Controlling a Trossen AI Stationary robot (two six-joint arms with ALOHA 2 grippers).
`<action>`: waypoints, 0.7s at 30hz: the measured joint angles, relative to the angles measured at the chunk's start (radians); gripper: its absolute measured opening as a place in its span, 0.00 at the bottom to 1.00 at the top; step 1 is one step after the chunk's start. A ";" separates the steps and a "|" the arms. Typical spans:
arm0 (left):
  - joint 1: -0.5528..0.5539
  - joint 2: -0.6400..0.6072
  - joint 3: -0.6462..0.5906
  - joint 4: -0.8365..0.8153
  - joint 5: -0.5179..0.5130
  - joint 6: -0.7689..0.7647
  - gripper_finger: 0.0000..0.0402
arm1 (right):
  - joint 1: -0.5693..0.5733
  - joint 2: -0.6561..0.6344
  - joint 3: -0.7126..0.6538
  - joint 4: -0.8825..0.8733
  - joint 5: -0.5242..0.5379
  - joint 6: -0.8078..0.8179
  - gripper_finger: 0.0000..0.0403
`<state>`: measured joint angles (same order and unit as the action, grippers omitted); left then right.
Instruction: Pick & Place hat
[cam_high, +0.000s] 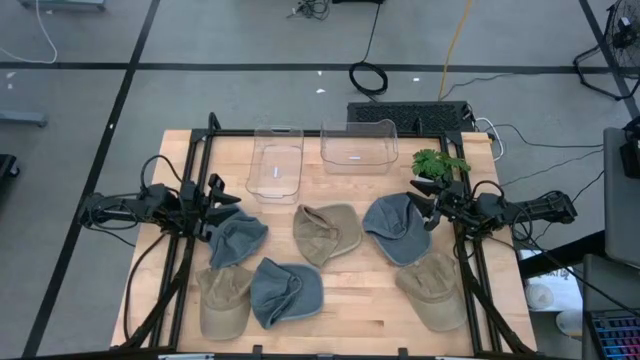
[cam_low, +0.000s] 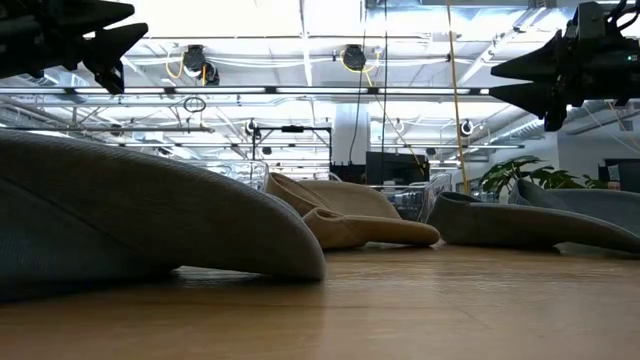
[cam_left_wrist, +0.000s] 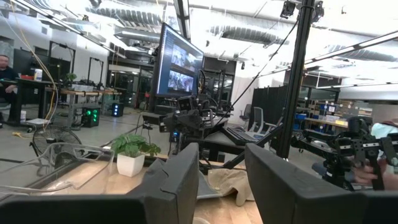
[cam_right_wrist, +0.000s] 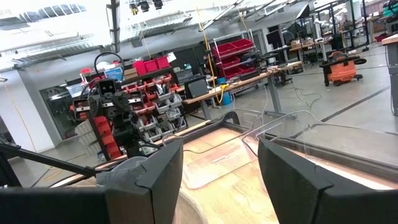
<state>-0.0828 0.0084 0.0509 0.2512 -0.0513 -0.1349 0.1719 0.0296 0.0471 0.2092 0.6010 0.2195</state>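
Six hats lie spread on the wooden counter (cam_high: 350, 290), three grey and three tan, none lifted. At the counter's far edge stand two clear bins: the left bin (cam_high: 276, 163) and the right bin (cam_high: 358, 146), with no hat inside. The left gripper (cam_high: 222, 198) hovers above the grey hat (cam_high: 236, 238), fingers apart, holding nothing. The right gripper (cam_high: 424, 205) hangs over another grey hat (cam_high: 394, 226), fingers apart too.
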 joint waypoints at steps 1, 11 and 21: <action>0.000 0.000 0.000 0.000 0.000 0.000 0.36 | 0.000 0.000 0.000 0.000 0.000 0.000 0.49; 0.000 0.000 0.000 0.000 0.000 0.000 0.35 | 0.000 0.000 0.000 0.000 0.000 0.000 0.49; 0.000 0.000 0.000 0.000 0.000 0.000 0.36 | 0.000 0.000 0.000 0.000 0.000 0.000 0.49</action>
<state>-0.0826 0.0086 0.0509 0.2512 -0.0513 -0.1349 0.1717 0.0296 0.0475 0.2092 0.6010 0.2193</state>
